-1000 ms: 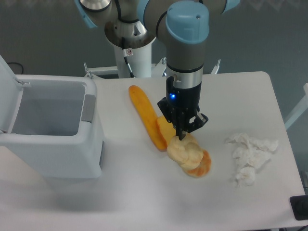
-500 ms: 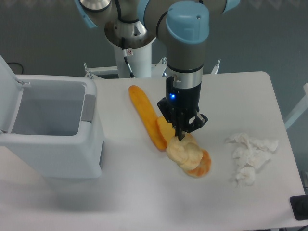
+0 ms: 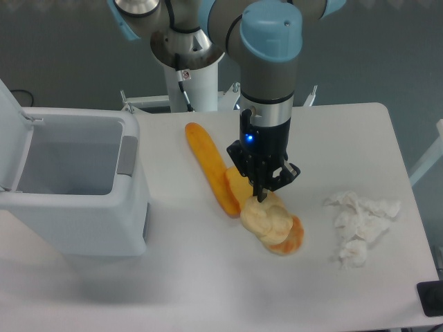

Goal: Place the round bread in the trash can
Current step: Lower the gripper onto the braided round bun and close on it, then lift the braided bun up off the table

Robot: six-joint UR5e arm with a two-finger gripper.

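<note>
in the fixed camera view the gripper (image 3: 263,195) stands just over the top edge of the round bread (image 3: 265,218), which hangs from it well above the table (image 3: 208,277), an orange donut (image 3: 291,238) and the baguette (image 3: 210,166). the jaws look nearly together, and they grip the bun. the step is holding the bun up in the air; next comes carrying it toward the open trash can (image 3: 69,187), well apart on the left.
</note>
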